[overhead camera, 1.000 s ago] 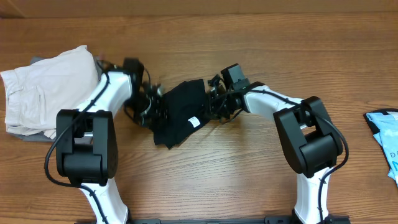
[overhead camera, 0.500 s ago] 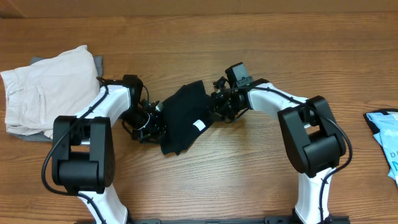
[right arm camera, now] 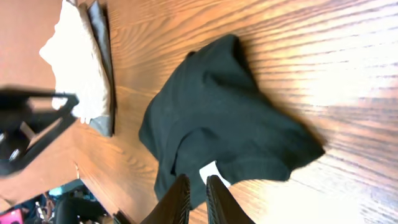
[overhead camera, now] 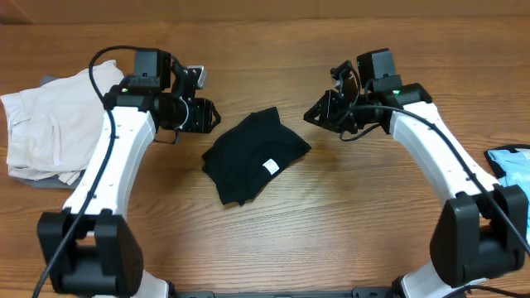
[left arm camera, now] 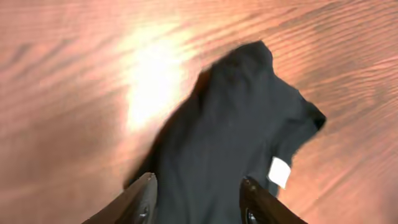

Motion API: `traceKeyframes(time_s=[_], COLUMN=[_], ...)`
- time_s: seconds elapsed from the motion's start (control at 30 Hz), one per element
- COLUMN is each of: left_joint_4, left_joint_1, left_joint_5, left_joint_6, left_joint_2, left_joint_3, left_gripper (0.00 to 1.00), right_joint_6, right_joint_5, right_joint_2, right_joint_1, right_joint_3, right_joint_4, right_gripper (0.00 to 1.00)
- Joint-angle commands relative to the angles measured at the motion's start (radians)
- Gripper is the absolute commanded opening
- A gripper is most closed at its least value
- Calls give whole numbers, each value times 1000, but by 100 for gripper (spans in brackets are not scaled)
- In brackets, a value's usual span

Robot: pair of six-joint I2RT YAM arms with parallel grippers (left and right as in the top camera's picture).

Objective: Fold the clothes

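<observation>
A black garment with a white tag lies loosely bunched on the wooden table, between the two arms. My left gripper hovers above and to the left of it, open and empty. In the left wrist view the garment lies below the spread fingers. My right gripper hovers to the right of the garment, with its jaws close together and nothing between them. The right wrist view shows the garment ahead of the fingers.
A pile of folded beige and grey clothes sits at the left edge, and also shows in the right wrist view. A light blue item lies at the right edge.
Both grippers have let go of the black garment and pulled up and away, the left one toward the far side of the table and the right one to the right. The garment now lies free on the table.
</observation>
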Motion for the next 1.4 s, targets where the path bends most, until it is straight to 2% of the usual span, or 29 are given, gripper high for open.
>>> traceKeyframes(time_s=[0.0, 0.07, 0.13, 0.2, 0.27, 0.5, 0.57, 0.63, 0.73, 0.83, 0.97, 1.03, 1.1, 1.17, 1.37], left_joint_4=[31, 37, 39, 35, 6, -219, -262, -278, -264, -242, -210, -177, -133, -87, -10], left_joint_1=[-21, -32, -35, -35, -35, -123, -180, -238, -311, -337, -341, -340, -340, -340, -326], left_joint_5=[82, -23, -125, -157, -114, 198, 323, 383, 287, 141, 23, -53, -127, -193, -268], left_joint_6=[150, 143, 106, 102, 87, 89, 89, 80, -29, -95, -95, -95, -92, -80, -20], left_joint_2=[81, 122, 169, 214, 254, 333, 328, 323, 310, 277, 188, 129, 85, 63, 137], left_joint_3=[-17, -17, -17, -17, -17, -19, -19, -18, -8, 17, 83, 131, 169, 191, 193], left_gripper=[40, 19, 10, 4, 4, 4, 4, 4, 4, 4, 4, 11, 23, 26, 31], right_joint_6=[-43, -61, -61, -66, -84, -86, -86, -86, -86, -86, -111, -132, -132, -132, -141], right_joint_5=[10, 10, 10, 10, 10, 75, 103, 154, 224, 242, 220, 183, 178, 177, 88], right_joint_2=[5, 5, 5, 5, 5, 5, 5, 6, 10, 21, 23, 25, 25, 25, 25], right_joint_1=[6, 6, 6, 6, 6, 6, 6, 6, 7, 8, 21, 38, 57, 65, 66], right_joint_3=[8, 8, 8, 8, 8, 8, 7, 6, -6, -17, -69, -109, -141, -153, -152], right_joint_4=[-27, -43, -57, -66, -74, -110, -135, -177, -244, -294, -277, -253, -232, -216, -177], right_gripper=[14, 14, 14, 14, 14, 14, 19, 27, 32, 22, 18, 18, 17, 13, 13])
